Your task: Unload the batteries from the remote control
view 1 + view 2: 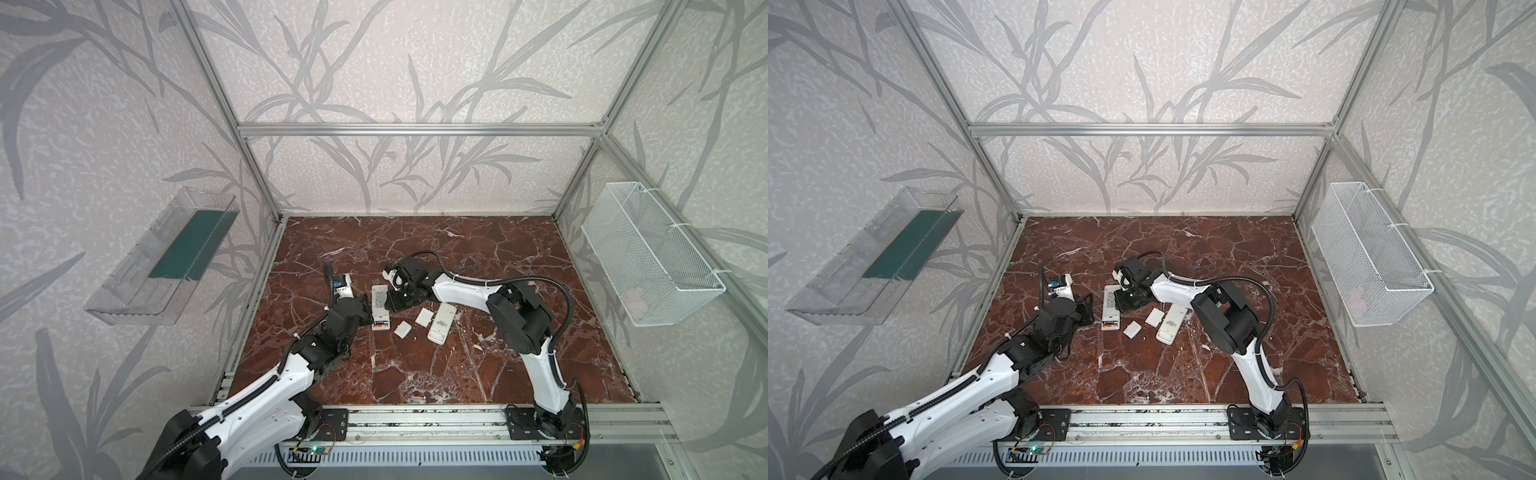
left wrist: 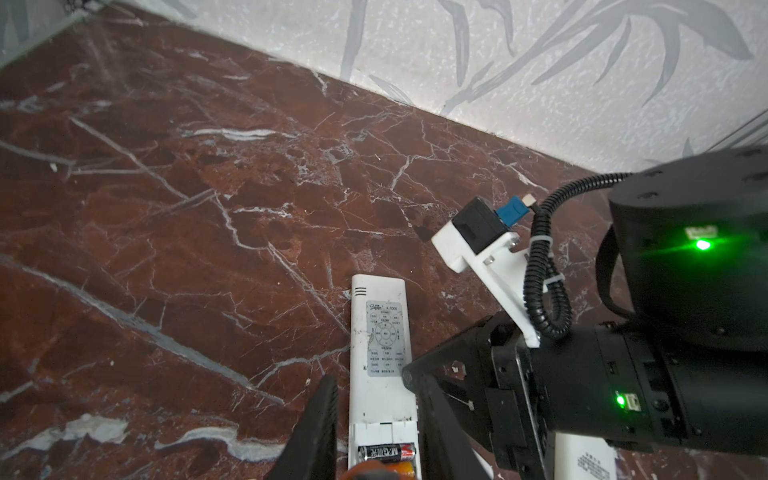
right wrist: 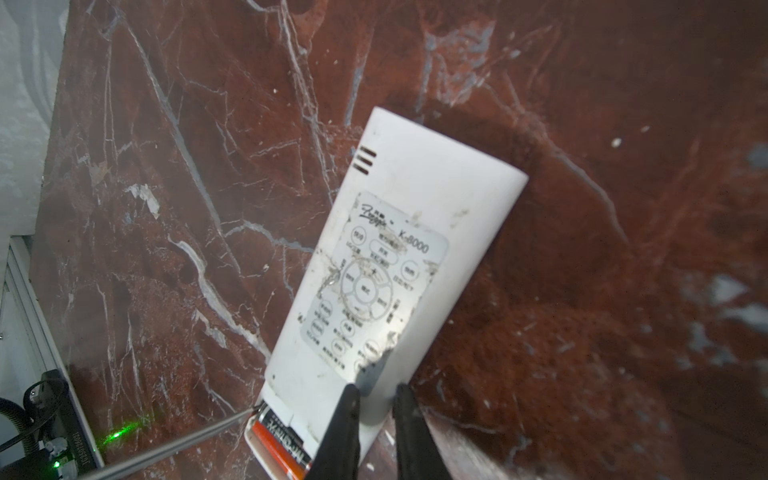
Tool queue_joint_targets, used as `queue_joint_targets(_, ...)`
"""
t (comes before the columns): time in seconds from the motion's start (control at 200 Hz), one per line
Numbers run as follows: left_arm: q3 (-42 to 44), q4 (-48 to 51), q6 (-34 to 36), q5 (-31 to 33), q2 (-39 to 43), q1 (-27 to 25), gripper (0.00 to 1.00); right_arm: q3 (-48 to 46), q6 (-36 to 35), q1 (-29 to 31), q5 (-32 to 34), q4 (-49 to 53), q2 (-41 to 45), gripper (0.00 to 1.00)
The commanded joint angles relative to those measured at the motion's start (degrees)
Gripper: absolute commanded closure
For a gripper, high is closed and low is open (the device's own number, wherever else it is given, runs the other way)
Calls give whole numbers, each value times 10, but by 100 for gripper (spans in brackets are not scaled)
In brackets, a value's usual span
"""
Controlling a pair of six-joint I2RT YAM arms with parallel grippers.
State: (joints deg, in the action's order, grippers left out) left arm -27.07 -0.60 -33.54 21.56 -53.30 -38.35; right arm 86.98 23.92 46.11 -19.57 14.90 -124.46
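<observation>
Right claw closed; remote control underneath

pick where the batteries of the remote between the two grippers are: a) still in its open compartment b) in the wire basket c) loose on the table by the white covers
a: the left wrist view shows a black battery seated in the open end of the remote.
</observation>
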Motion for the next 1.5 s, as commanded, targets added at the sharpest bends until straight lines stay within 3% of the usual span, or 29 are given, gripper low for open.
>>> queue_joint_targets(0.0, -10, 52, 31, 21, -20, -34, 100, -11, -5, 15, 9, 42, -22, 83)
queue_joint_targets(0.08, 16, 26, -12, 11, -14, -35, 100, -10, -5, 15, 8, 41, -23, 83)
queue_joint_targets(0.29, 163, -157, -218, 28, 62, -19, 100, -17, -2, 17, 5, 39, -23, 83)
queue_joint_targets(0.605, 226, -195, -349, 32, 154, 20, 100, -21, -1, 19, 9, 41, -20, 83)
queue_joint_targets(1.01, 277, -216, -457, 54, 206, 29, 100, -18, -1, 21, 12, 44, -23, 83)
queue_joint_targets(1.26, 279, -183, -471, 67, 253, 30, 100, -17, -1, 23, 13, 44, -24, 83)
queue_joint_targets(1.5, 275, -194, -493, 68, 234, 31, 100, -17, 0, 26, 12, 44, -25, 83)
